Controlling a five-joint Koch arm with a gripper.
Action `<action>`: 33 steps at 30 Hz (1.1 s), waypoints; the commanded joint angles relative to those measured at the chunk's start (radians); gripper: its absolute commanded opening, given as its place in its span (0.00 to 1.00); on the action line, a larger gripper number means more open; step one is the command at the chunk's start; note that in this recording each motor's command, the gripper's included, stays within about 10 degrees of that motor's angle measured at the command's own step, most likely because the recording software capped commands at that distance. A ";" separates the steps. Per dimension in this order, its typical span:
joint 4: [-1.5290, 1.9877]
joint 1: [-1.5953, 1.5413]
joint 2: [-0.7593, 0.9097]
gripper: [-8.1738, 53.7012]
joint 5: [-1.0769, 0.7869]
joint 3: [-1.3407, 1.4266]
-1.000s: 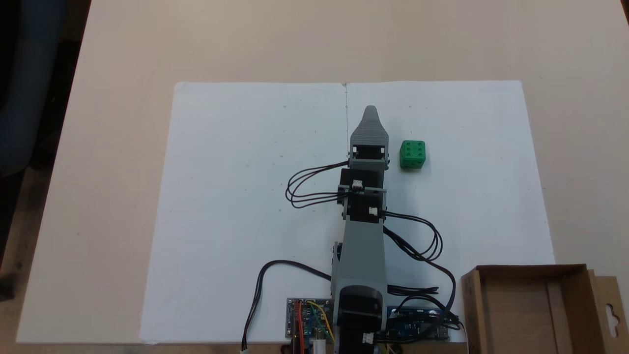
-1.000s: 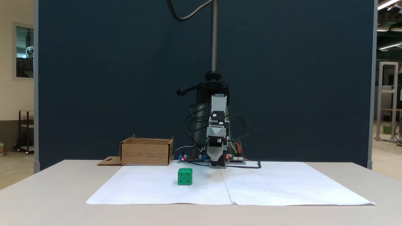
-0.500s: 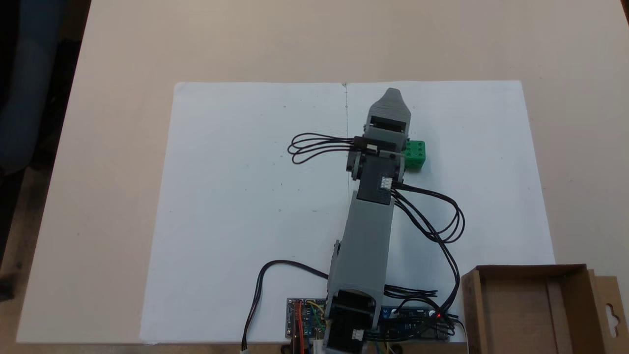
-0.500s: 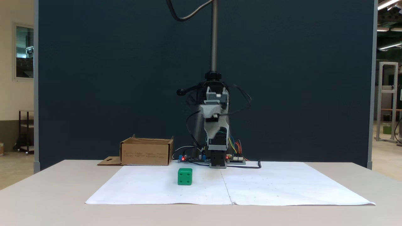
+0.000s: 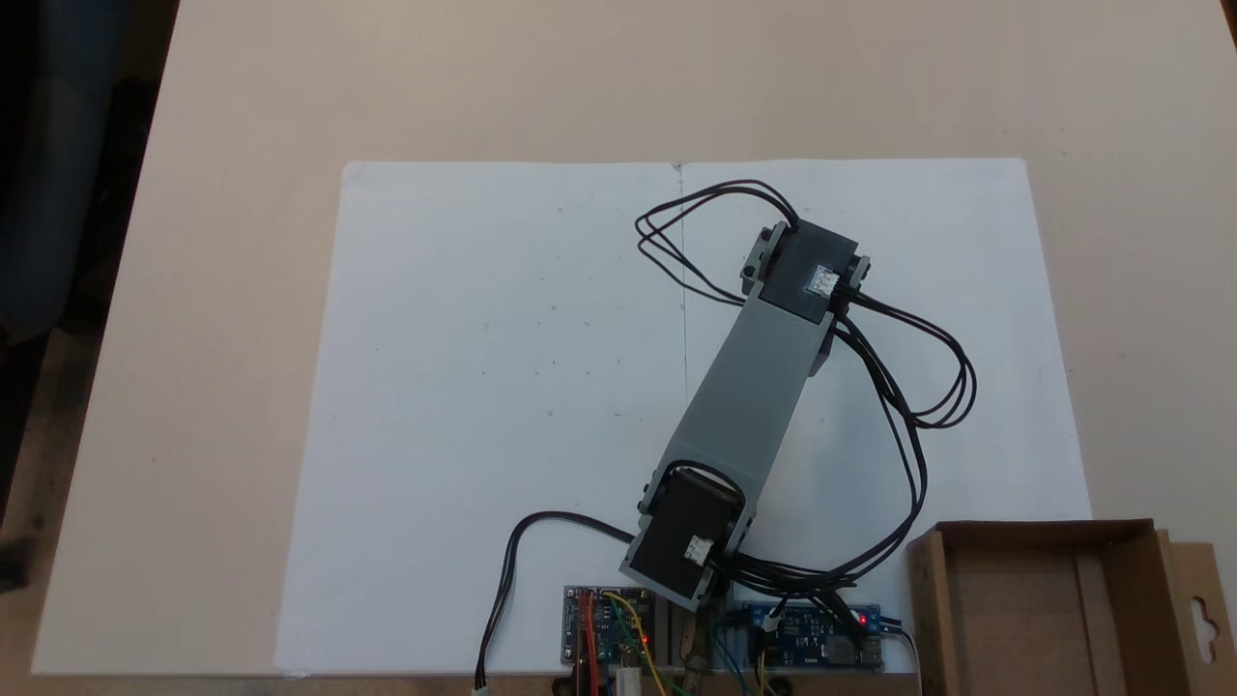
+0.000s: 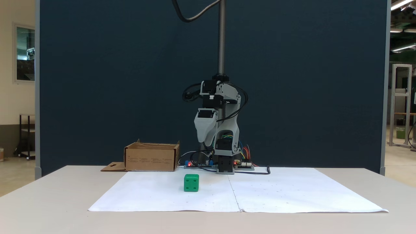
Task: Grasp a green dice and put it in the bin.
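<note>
So the green dice [image 6: 191, 182] is sitting on the white paper sheet [image 6: 292, 191] that covers the middle of the desk [image 6: 48, 208], a bit left of the sheet's centre crease in the front-on fixed view, with a four-pip face toward that camera. The arm [image 6: 224, 130] is folded up high over its base, and the gripper [image 6: 204, 142] hangs pointing down, well above the dice and slightly to the right of it in that view, not touching anything. I can only make out one grey tapered tip from the front, so I honestly can't tell if the jaws are apart or together. In the fixed view from above, the grey upper link [image 5: 749, 387] slants from the base toward the upper right across the sheet and the black motor block [image 5: 810, 273] at its end sits right over where the dice would be, so the cube is hidden there. Black cables [image 5: 918, 387] loop out on both sides of that joint. The bin [image 5: 1044, 604] is at the bottom right corner from above, off the sheet's edge, open side up with its flap and keyhole cutout on the right; from the front it shows at the back left of the desk [image 6: 152, 157], well apart from the dice. Circuit boards [image 5: 604, 633] with little red lights sit by the arm's base.
</note>
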 commanded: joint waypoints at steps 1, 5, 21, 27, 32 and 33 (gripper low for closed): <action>0.167 0.005 -0.011 0.84 -0.149 -0.051; 0.198 -0.020 -0.046 0.83 -0.204 -0.049; 0.037 -0.081 -0.215 0.83 -0.206 -0.132; -0.051 -0.064 -0.282 0.83 -0.189 -0.195; -0.077 -0.051 -0.301 0.84 -0.064 -0.193; -0.074 -0.051 -0.302 0.84 -0.055 -0.193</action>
